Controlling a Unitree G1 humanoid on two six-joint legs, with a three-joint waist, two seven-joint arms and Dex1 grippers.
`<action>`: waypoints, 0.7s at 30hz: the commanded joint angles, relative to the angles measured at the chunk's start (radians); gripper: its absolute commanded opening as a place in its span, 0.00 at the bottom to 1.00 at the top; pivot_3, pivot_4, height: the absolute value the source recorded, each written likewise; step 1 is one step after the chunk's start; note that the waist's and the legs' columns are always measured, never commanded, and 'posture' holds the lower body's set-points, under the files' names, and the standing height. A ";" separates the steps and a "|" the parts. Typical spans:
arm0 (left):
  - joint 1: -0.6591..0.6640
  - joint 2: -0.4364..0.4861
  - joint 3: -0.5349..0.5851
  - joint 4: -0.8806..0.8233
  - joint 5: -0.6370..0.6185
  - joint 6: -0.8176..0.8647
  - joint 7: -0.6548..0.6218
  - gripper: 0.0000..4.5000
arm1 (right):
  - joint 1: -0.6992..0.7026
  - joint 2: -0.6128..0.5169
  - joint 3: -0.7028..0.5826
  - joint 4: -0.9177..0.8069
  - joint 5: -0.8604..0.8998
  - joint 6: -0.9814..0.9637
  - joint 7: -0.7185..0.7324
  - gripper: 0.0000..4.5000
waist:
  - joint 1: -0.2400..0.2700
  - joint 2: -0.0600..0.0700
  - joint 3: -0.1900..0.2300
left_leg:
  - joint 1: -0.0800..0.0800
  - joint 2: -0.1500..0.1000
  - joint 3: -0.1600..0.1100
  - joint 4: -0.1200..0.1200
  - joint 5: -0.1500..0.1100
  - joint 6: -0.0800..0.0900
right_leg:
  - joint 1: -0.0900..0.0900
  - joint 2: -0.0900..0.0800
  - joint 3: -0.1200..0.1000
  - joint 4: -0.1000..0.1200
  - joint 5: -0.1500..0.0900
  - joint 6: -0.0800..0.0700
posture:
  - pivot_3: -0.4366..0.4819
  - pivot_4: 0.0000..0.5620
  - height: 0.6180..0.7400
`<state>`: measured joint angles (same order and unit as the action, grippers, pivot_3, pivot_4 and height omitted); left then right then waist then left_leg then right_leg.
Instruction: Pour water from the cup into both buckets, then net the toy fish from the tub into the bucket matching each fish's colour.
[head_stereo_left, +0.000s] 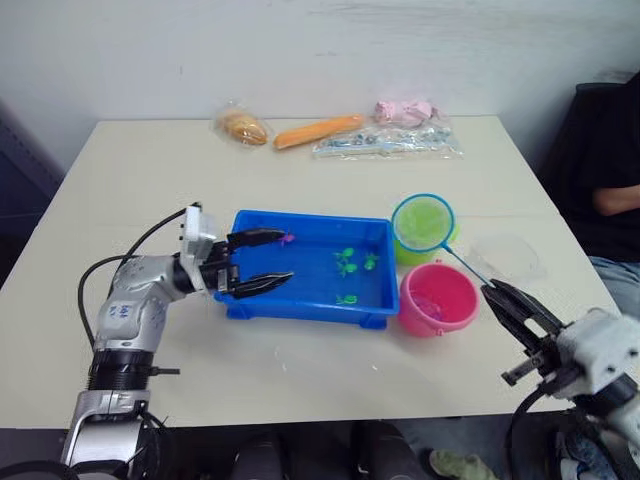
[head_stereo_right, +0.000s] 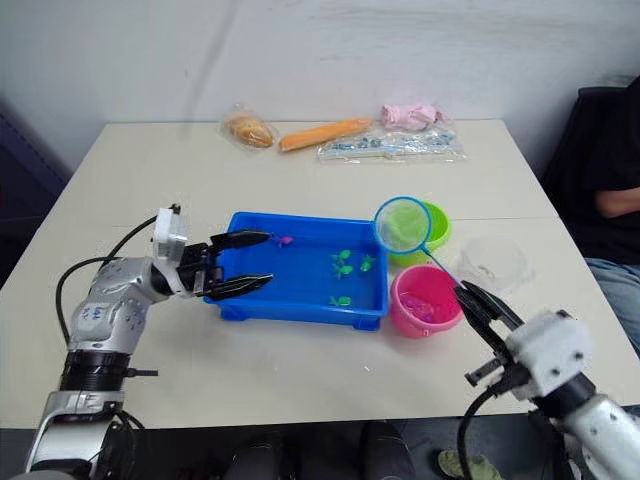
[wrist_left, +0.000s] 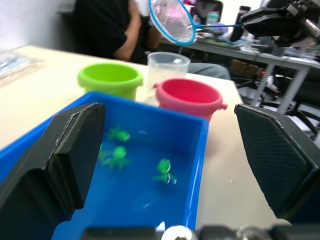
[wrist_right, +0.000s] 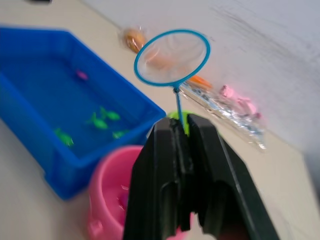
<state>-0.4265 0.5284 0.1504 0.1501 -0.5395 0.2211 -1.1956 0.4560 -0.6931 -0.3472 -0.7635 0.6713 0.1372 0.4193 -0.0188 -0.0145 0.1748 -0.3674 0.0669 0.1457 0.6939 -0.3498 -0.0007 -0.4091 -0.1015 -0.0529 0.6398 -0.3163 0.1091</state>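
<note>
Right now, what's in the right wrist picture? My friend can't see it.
The right gripper, jaws shut on the net's thin handle, holds the net up above a pink bucket. Beside it a blue tub of water holds green toy fish and one pink fish.

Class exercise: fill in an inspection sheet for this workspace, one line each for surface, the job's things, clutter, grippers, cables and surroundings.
Surface: pale table, seam across its right side.
Job's things: blue tub holds water, several green fish and one pink fish. Green bucket and pink bucket stand beside the tub's right end; pink items lie in the pink bucket. Clear cup stands right of the buckets. Net hangs above the green bucket.
Clutter: bagged bun, orange carrot-like item, pink toy and clear packet at the far edge.
Grippers: left gripper open at the tub's left end; right gripper shut on the net's handle.
Cables: black cable on the left arm.
Surroundings: white wall; seated person at right.
</note>
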 joint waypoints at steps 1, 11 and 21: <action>0.073 0.039 0.122 -0.050 -0.013 -0.038 0.080 0.99 | -0.204 -0.068 0.048 -0.003 0.334 0.233 -0.069 0.00 | -0.008 0.000 0.000 | -0.001 0.001 0.000 0.000 0.000 0.000 | -0.001 -0.001 0.000 0.001 0.000 0.000 | 0.48 0.27 1.00; 0.251 0.065 0.261 -0.146 -0.036 -0.048 0.196 0.99 | -0.754 -0.087 0.318 0.256 0.705 0.741 -0.327 0.00 | 0.009 -0.001 0.000 | -0.004 -0.003 0.000 0.003 -0.002 0.006 | -0.003 -0.012 -0.007 0.003 0.000 -0.001 | 0.48 0.27 1.00; 0.227 0.097 0.197 -0.215 -0.038 -0.019 0.183 0.99 | -0.983 0.057 0.431 0.491 0.714 0.981 -0.461 0.00 | 0.013 -0.001 0.000 | -0.007 -0.004 0.001 0.004 -0.004 0.008 | -0.004 -0.012 -0.008 0.001 0.000 0.000 | 0.48 0.27 1.00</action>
<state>-0.1844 0.6086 0.3464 -0.0315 -0.5562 0.2006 -1.0083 -0.4908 -0.6549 0.0844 -0.2831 1.3972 1.0967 -0.0225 -0.0054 -0.0156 0.1749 -0.3752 0.0636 0.1471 0.6978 -0.3537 0.0073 -0.4135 -0.1134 -0.0611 0.6398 -0.3159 0.1094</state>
